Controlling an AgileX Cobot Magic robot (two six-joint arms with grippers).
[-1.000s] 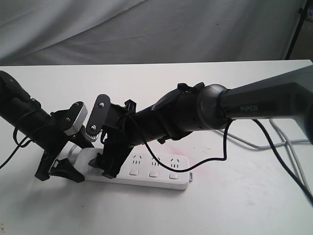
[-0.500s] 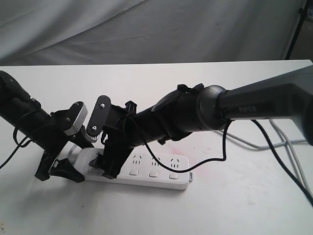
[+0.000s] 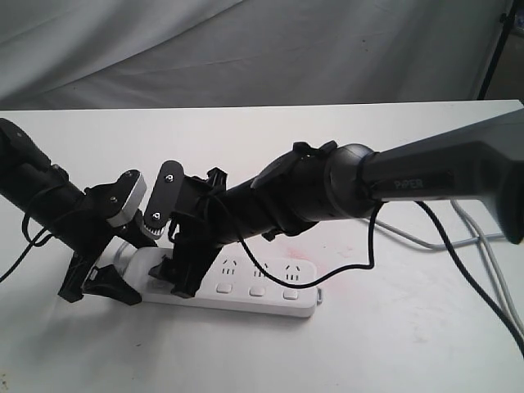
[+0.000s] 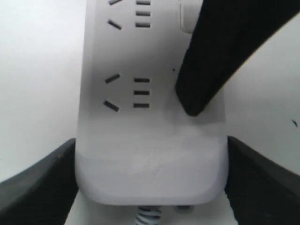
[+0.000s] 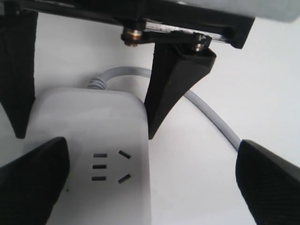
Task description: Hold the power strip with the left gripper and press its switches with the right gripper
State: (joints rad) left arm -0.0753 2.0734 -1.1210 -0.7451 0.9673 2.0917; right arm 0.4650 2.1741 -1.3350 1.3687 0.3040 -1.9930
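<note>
White table [image 3: 393, 344]: left claw [image 4: 150, 180] clamps the power strip [image 3: 246, 301] at its end; right claw [image 5: 152, 157] spread wide over it.

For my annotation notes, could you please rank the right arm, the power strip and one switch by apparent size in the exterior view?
1. right arm, largest, though likely nearer the camera.
2. power strip, partly covered, so its full length is hidden.
3. switch, clearly smallest.

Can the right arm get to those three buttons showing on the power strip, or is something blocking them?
Probably yes. The three switches lie bare on the power strip, right beside the open right gripper. The left gripper grips the other end, out of the way.
</note>
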